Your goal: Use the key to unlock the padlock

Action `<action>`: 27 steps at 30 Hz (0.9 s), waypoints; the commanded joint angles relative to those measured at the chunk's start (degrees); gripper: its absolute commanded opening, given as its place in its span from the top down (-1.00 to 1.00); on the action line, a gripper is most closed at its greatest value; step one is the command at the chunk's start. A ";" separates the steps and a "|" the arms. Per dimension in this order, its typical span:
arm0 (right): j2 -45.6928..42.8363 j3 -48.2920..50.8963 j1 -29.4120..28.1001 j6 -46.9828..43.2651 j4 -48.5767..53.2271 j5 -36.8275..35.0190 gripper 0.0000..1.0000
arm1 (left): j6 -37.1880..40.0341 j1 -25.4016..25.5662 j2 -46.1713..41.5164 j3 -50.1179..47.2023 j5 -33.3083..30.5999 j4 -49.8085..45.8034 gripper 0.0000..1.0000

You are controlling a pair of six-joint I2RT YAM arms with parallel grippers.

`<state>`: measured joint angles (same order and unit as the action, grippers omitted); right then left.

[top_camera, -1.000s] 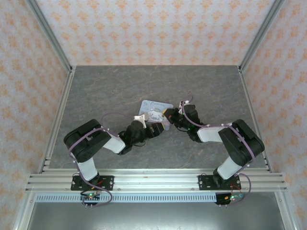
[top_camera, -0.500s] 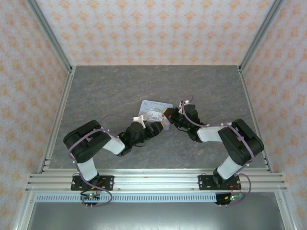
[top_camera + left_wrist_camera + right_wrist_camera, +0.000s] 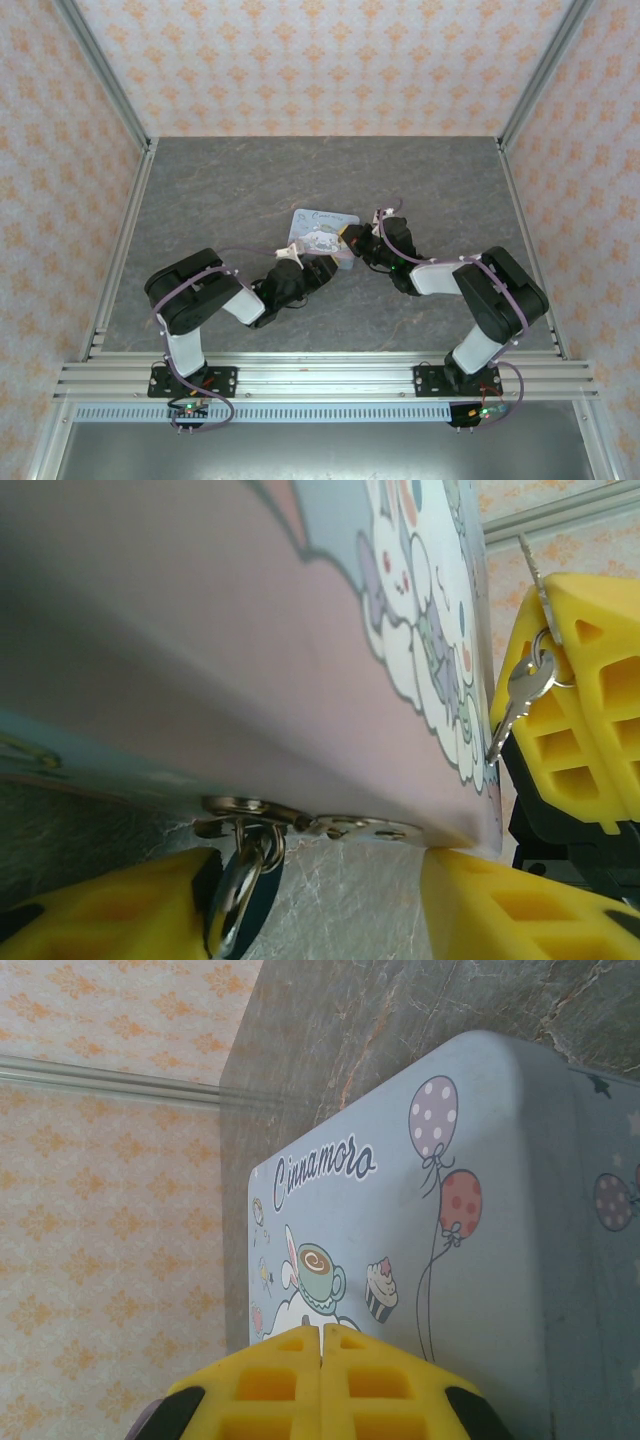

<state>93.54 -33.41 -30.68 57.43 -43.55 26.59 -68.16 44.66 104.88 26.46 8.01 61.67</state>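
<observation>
The blue padlock (image 3: pixel 242 905) hangs by its thin shackle from the metal hasp (image 3: pixel 330 825) on the edge of the pastel cartoon tin (image 3: pixel 250 630). My left gripper (image 3: pixel 315 895) is open. Its yellow fingers (image 3: pixel 100 915) straddle the hasp, and the padlock rests against the left one. My right gripper (image 3: pixel 322 1332) is shut on the key (image 3: pixel 533 565), whose thin blade pokes out past the right fingers (image 3: pixel 590 710). A second key (image 3: pixel 515 695) dangles from the ring below it. In the top view both grippers, left (image 3: pixel 322 266) and right (image 3: pixel 350 238), meet at the tin's near right corner.
The tin (image 3: pixel 322 226) lies mid-table on the grey stone surface (image 3: pixel 250 180). Its printed lid (image 3: pixel 480 1210) spreads out ahead of the right fingers. Patterned walls and aluminium rails (image 3: pixel 100 80) enclose the table.
The left arm has shifted slightly, its elbow swinging right and its gripper settling closer under the tin's edge. The right arm has barely moved.
</observation>
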 commanded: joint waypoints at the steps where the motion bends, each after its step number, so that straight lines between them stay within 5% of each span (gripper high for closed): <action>1: 1.39 -0.37 0.53 0.23 -0.04 -0.58 1.00 | -0.96 0.50 0.94 -0.98 -3.32 -0.52 0.01; 7: 1.79 -0.34 0.70 0.40 -0.48 -0.44 1.00 | -1.27 0.48 1.18 -0.88 -4.13 -1.29 0.23; 27: 1.76 -0.06 0.88 0.58 -0.84 -0.38 1.00 | -2.25 0.46 1.34 -0.71 -6.56 -4.34 0.43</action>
<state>94.26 -33.41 -30.20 58.04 -44.93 27.00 -68.62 45.01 105.16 26.46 4.29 61.47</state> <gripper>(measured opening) 0.041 0.291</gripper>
